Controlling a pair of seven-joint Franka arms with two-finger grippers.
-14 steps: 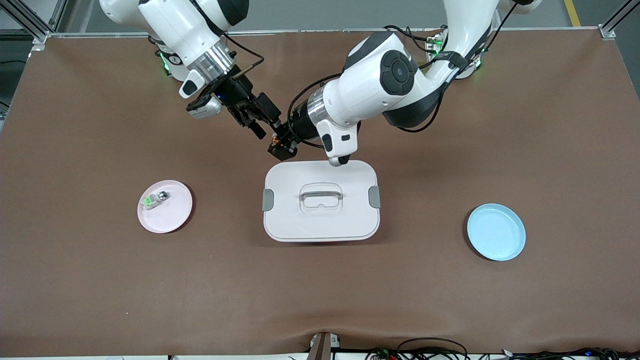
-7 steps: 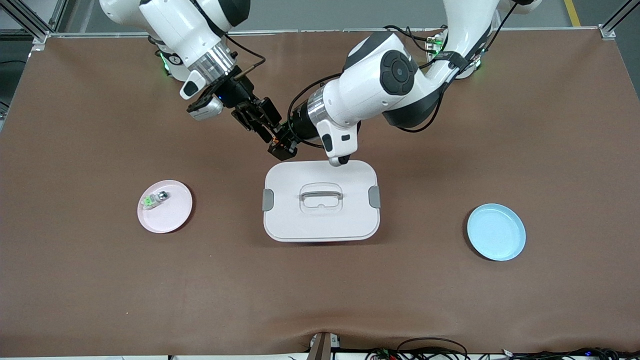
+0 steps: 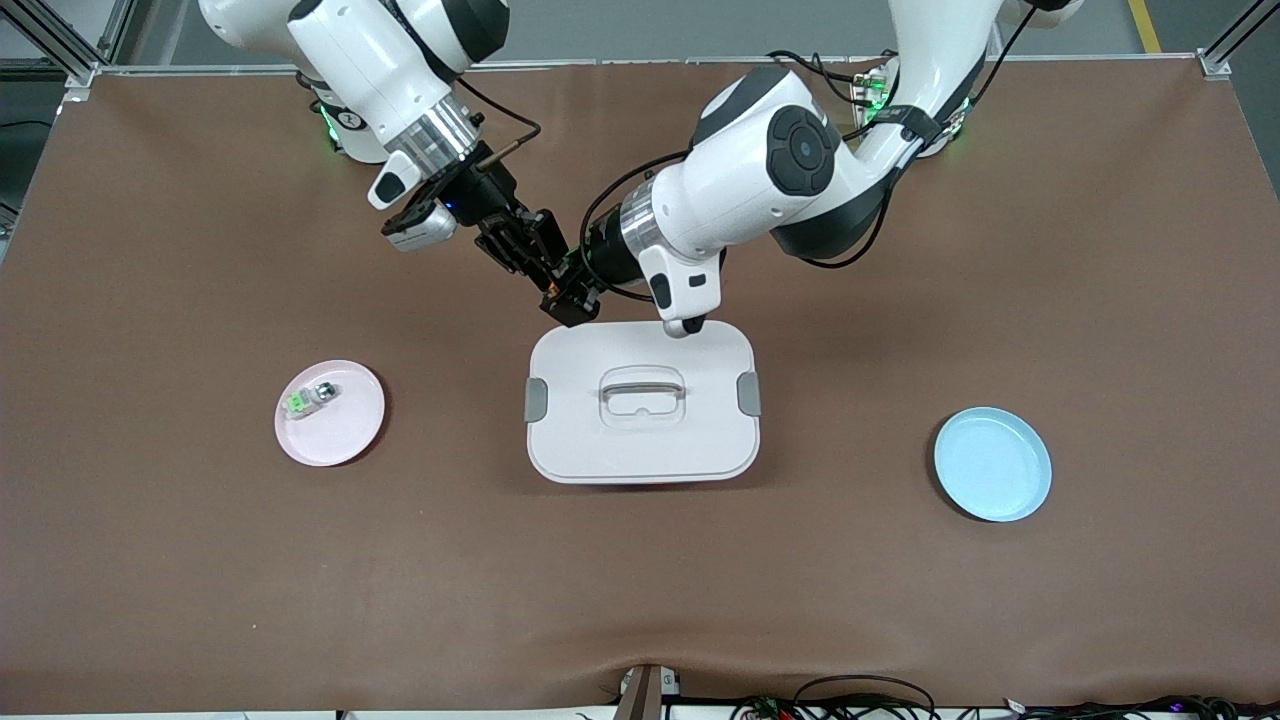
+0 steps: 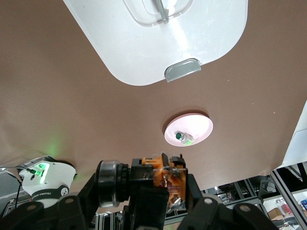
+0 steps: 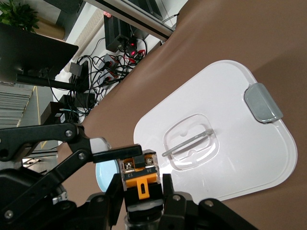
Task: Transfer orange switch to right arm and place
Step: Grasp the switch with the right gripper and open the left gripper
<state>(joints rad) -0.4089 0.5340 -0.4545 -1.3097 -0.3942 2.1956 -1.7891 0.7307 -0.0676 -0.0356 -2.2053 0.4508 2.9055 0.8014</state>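
Both the left gripper (image 3: 572,300) and right gripper (image 3: 553,283) pinched the orange switch (image 3: 560,292) above bare table (image 3: 640,600) just beside the white box (image 3: 641,402); both plates lay well apart from it.

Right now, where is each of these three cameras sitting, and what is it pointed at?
Front view: high across the table, facing both arms' bases; shows the left gripper and right gripper meeting above the white lidded box.
Left wrist view: on the left arm, facing the table; own fingers hold the orange switch.
Right wrist view: on the right arm; own fingers clamp the switch.
Shared: all three show the box; front and left wrist also show the pink plate.
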